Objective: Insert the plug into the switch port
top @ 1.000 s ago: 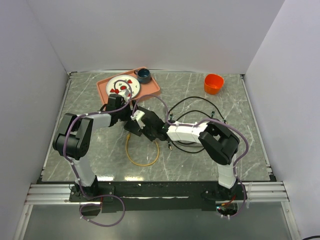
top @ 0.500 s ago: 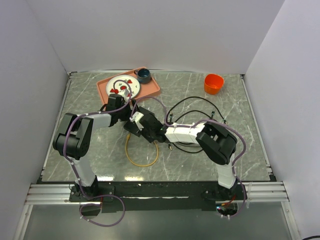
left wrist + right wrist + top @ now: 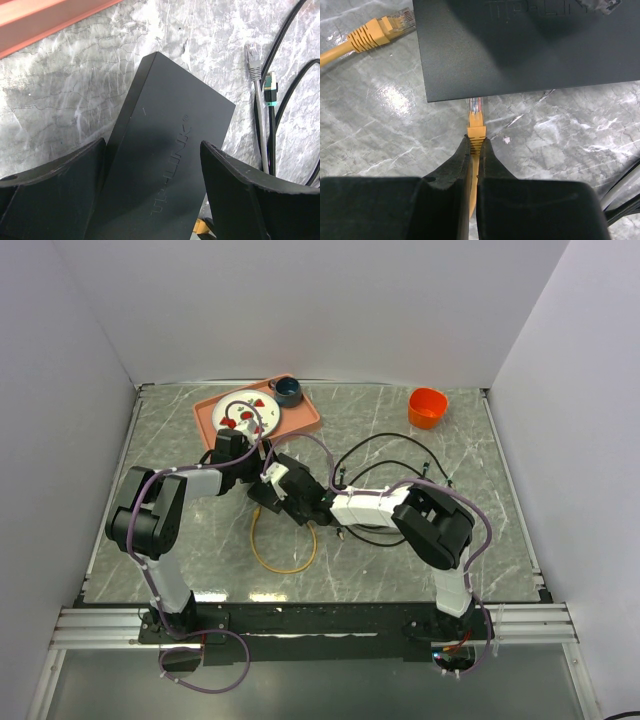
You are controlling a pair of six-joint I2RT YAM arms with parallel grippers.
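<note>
The switch lies flat on the surface near the middle of the top view, at 12 o'clock from the gap between the two bases. My left jaws stand wide apart and straddle it across its width, one finger on each long side. They seem to bear on both edges, so I take it as clamped. My right jaws are pinched together on the orange boot just behind the plug. In the right wrist view the plug points to 12 o'clock, with its clear tip at the switch's port edge. The sockets are hidden under the top face, so I cannot tell how far in it sits.

I judge the switch to be a light, rigid shell with smooth faces that would skate on the marble under any push. Holding it by the long sides, clear of the port edge, looks right. The plug is small and hard, its latch tab likely brittle, and the cable behind it is limp and will buckle. I would grip short, on the boot close to the tip, and press straight along the 12 o'clock line. A second orange plug lies loose at 10 o'clock.
</note>
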